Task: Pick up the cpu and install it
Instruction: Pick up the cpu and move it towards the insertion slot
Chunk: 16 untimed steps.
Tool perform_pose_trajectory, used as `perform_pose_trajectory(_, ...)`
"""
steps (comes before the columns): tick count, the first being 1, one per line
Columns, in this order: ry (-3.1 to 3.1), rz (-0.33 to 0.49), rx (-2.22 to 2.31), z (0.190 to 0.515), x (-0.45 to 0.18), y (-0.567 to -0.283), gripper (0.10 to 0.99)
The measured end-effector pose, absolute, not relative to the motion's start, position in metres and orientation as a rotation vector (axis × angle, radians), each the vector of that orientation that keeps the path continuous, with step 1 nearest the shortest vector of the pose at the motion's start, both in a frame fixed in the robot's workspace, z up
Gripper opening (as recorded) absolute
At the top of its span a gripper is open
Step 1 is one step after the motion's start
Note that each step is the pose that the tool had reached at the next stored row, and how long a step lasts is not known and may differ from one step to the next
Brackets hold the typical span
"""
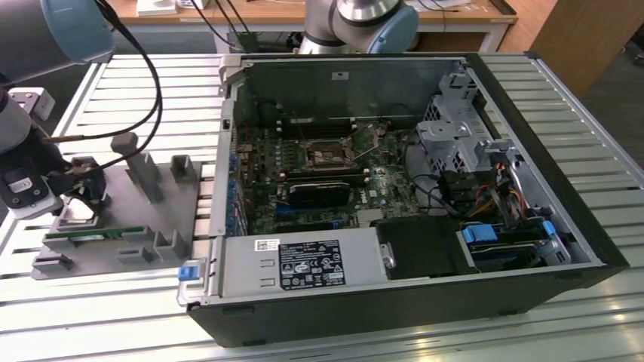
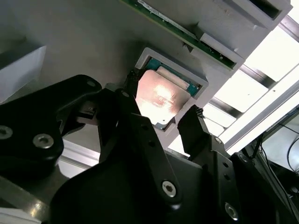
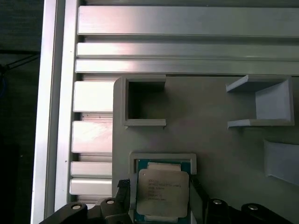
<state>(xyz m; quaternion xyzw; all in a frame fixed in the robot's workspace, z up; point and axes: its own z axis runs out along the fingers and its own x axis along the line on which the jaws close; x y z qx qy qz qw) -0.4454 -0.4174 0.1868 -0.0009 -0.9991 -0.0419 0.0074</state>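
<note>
- Slatted metal table [image 1: 186, 83] carries a grey tray [image 1: 186, 207] beside an open computer case [image 1: 332, 317]
- cpu [image 3: 161, 190] lies flat in its square tray pocket, on the exterior view's left
- My gripper [image 2: 163, 99] hangs over it, fingers [image 2: 196, 122] spread, one at each side of the chip

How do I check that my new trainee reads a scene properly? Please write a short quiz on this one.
1. True or false: the cpu already sits in the motherboard socket.
2. The tool is: A) over the motherboard; B) open, its fingers either side of the cpu; C) shut on the memory stick.
3. What does the cpu rest in?
Key: 1 false. 2 B. 3 A square pocket in the grey holder plate, to the exterior view's left of the open computer case.
</note>
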Motion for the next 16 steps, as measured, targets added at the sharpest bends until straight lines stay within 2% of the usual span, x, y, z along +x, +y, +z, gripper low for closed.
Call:
perform_pose_trajectory(1, -3.124, -0.131, -0.003, 0.1856, -0.4454, -0.4173, 0.62)
perform_pose_trajectory(16, -3.123, -0.125, -0.003, 0.1842, -0.4454, -0.416, 0.604)
